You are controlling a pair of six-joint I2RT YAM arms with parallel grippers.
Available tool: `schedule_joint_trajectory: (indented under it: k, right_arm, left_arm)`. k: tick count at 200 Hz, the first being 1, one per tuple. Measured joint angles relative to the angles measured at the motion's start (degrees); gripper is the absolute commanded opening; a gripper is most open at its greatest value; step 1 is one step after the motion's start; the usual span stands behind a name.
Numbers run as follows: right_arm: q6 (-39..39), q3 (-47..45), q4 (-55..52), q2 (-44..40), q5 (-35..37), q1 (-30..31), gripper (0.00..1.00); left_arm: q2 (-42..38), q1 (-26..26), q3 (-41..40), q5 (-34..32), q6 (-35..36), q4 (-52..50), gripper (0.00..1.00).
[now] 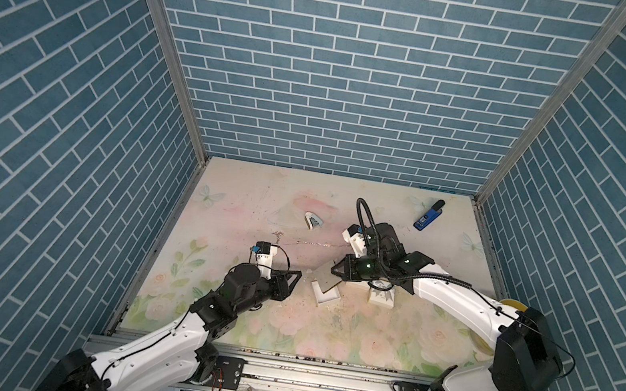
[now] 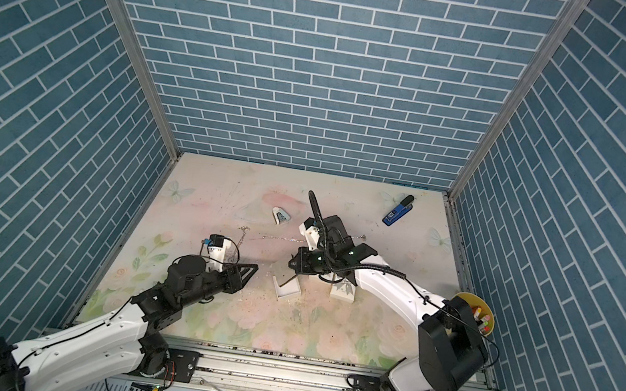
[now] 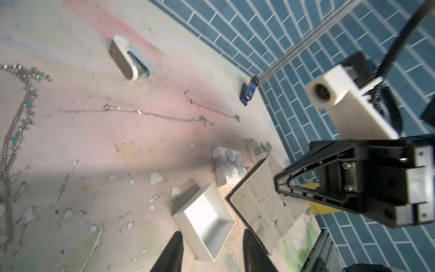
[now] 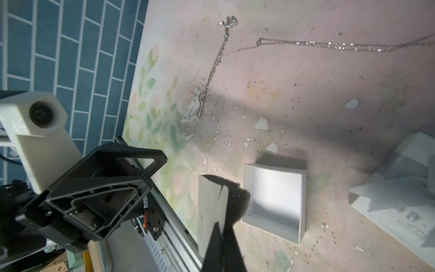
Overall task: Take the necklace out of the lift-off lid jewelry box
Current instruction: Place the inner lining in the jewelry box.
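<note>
The white jewelry box base [image 3: 204, 219] [image 4: 275, 200] [image 1: 324, 293] sits open and empty on the floral mat. Its bow-topped lid [image 3: 229, 164] [image 1: 382, 297] lies just beyond it. A necklace with turquoise beads [image 3: 18, 113] [image 4: 213, 68] [image 1: 278, 234] lies on the mat, outside the box. A thin silver chain [image 3: 150, 114] [image 4: 329, 44] [image 2: 279, 238] is stretched out beside it. My left gripper [image 3: 211, 235] [image 1: 293, 275] hovers open to the left of the base, holding nothing. My right gripper [image 4: 221, 226] [image 1: 333, 270] is shut on the box's flat foam-backed insert [image 4: 211, 200] [image 3: 266, 200].
A blue stapler [image 1: 429, 215] [image 3: 248, 93] lies at the back right. A small white and blue object [image 1: 313, 221] [image 3: 128, 58] rests behind the chains. A yellow bowl [image 2: 475, 309] with pens stands at the right edge. Brick-patterned walls close three sides.
</note>
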Motion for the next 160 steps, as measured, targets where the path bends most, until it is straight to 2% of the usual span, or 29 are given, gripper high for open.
schedule_joint_trajectory:
  k: [94,160]
  right_arm:
    - [0.04,-1.01,3.65,6.62,0.31,0.0,0.0]
    - [2.78,-5.35,7.37,6.82,1.51,0.0,0.0]
  left_arm:
    - [20.33,-0.22,0.11,1.86,-4.31,8.68,0.25]
    - [26.56,-1.55,0.83,1.36,-6.03,13.29,0.23]
